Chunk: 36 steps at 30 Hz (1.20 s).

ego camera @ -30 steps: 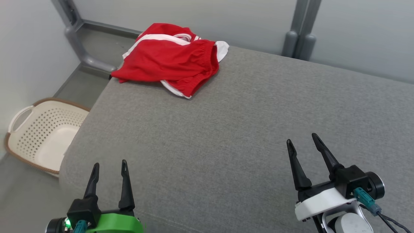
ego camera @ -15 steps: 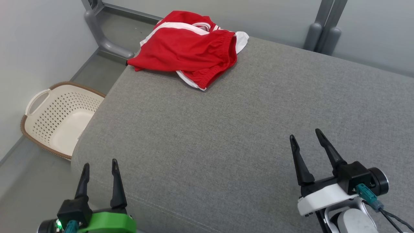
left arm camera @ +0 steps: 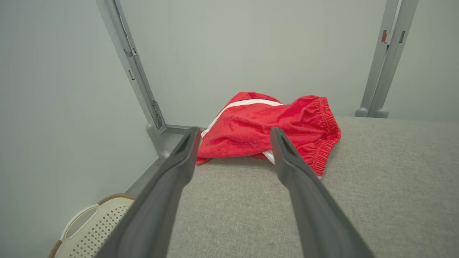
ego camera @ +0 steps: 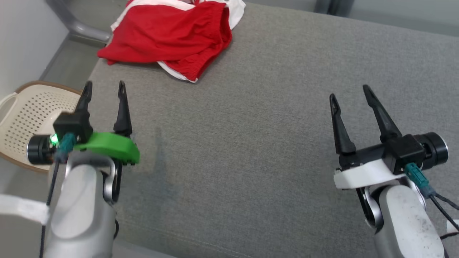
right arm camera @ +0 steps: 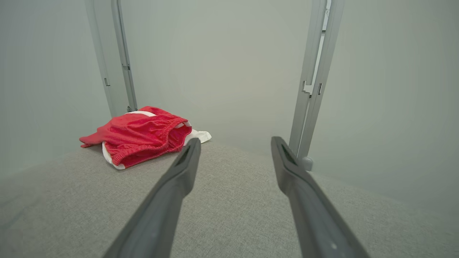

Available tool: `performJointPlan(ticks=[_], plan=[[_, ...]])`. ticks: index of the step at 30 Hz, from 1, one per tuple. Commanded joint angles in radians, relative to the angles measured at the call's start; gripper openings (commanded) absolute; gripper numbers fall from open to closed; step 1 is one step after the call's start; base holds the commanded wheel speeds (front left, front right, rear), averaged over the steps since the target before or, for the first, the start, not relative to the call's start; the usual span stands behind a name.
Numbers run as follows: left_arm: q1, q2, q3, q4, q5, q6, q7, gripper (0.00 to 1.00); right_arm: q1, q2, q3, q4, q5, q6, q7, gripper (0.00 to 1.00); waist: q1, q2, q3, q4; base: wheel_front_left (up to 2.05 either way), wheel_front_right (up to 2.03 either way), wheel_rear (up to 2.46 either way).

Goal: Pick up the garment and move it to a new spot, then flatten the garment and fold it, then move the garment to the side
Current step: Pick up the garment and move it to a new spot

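Observation:
The garment, red shorts with white stripes and an elastic waistband, lies crumpled at the far left corner of the grey padded surface. The left wrist view has the garment straight ahead of its fingers, and the right wrist view has the garment off to the left. My left gripper hovers open over the surface's left edge, a short way short of the shorts, holding nothing. My right gripper stands open and empty over the right side, far from the shorts.
A cream perforated laundry basket with a brown rim sits on the floor left of the surface, below my left gripper. Grey metal posts rise behind the far corners against a pale wall.
The head camera has tipped down and moved in, so the shorts sit higher in the picture. Both arms have reached forward; the left gripper is now close to the shorts. Both stay open.

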Motion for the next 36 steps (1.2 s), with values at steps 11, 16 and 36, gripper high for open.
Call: performJointPlan(ticks=[11,16,36], plan=[[-0.37,0.052,-0.04,0.327,-0.027,-0.065,0.13,1.0,-0.157,-0.004,0.003,-0.06,-0.031,0.0,-0.003,1.0,0.0,0.0,0.296,-0.215,0.0,0.0,0.0],[-0.428,0.092,-0.062,0.414,-0.03,-0.079,0.148,1.0,-0.187,-0.004,-0.009,-0.113,-0.015,0.0,-0.003,1.0,0.0,0.0,0.362,-0.256,0.0,0.0,0.0],[-0.435,0.13,-0.139,0.539,-0.092,-0.095,0.222,0.0,-0.173,-0.003,-0.022,-0.128,0.038,0.0,-0.003,1.0,0.0,0.0,0.334,-0.285,0.0,0.0,0.0]])
